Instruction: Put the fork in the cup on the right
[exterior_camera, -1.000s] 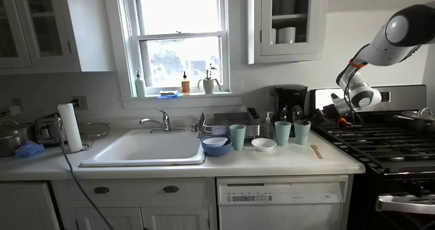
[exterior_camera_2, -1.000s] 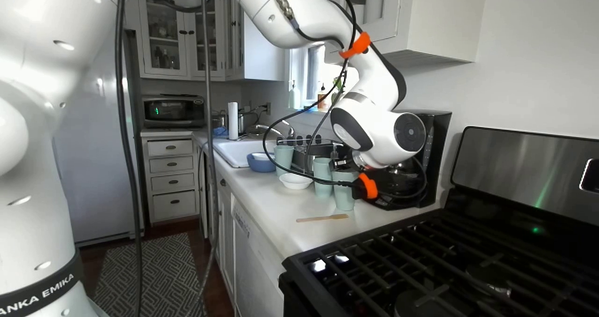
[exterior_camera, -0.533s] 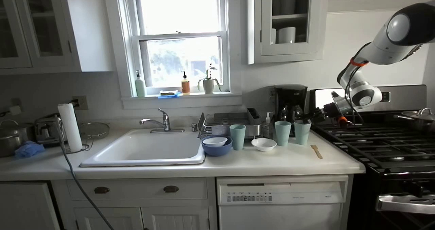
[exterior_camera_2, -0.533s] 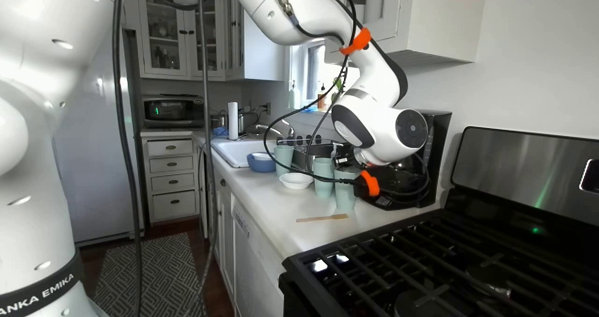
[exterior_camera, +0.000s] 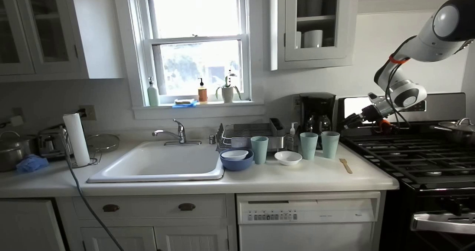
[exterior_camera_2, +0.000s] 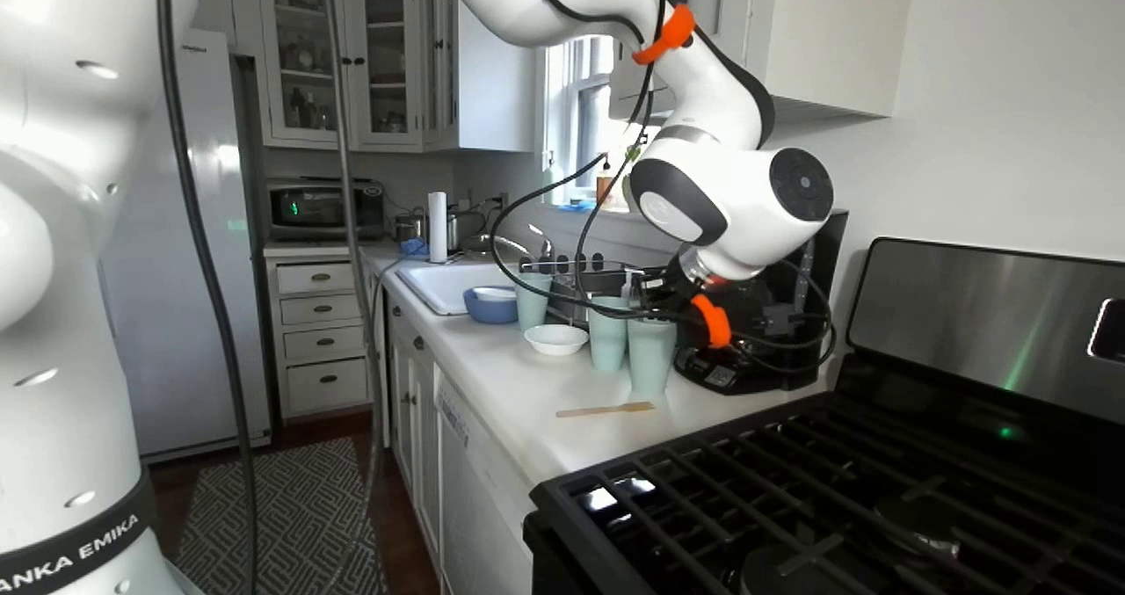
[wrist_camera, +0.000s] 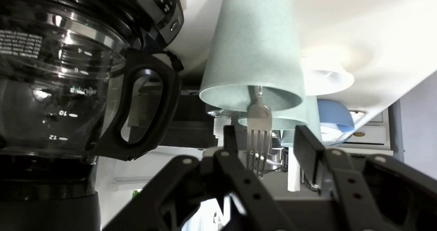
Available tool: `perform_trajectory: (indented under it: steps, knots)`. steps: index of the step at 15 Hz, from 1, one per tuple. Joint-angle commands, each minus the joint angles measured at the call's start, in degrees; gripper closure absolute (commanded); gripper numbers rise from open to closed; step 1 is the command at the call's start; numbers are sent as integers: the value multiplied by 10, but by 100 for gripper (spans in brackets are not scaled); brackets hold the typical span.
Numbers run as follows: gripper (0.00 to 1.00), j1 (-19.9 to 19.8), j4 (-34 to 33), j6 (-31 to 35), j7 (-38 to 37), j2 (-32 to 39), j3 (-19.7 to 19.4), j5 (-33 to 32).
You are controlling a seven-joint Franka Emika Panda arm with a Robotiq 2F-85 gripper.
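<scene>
Here's the arm (exterior_camera: 423,49), reaching in from two o'clock in an exterior view, and I'd call this the closing step: the placing looks done, so the next move should be a straight back-off towards two, no sideways swing, because the coffee maker (wrist_camera: 68,87) looms at nine in the upside-down wrist view. At twelve there, the right-hand cup (wrist_camera: 254,50) stands upright, and the gripper (wrist_camera: 268,139) hangs just off its rim, no contact seen. And the jaws? Well apart, gripping nothing! There's the metal fork (wrist_camera: 259,120), in that cup, tines pointing to six, showing between the fingers (wrist_camera: 309,150) with a gap either side; whether they reach in that far, I can't tell.
</scene>
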State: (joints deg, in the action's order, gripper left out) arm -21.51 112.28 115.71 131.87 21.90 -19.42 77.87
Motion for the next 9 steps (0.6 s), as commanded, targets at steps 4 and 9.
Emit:
perform_trajectory:
  steps: [4,9]
  knots:
    - [0,6,95,42,-126,-137,-25,-148]
    - [0,12,156,109,-329,-241,-26,-293]
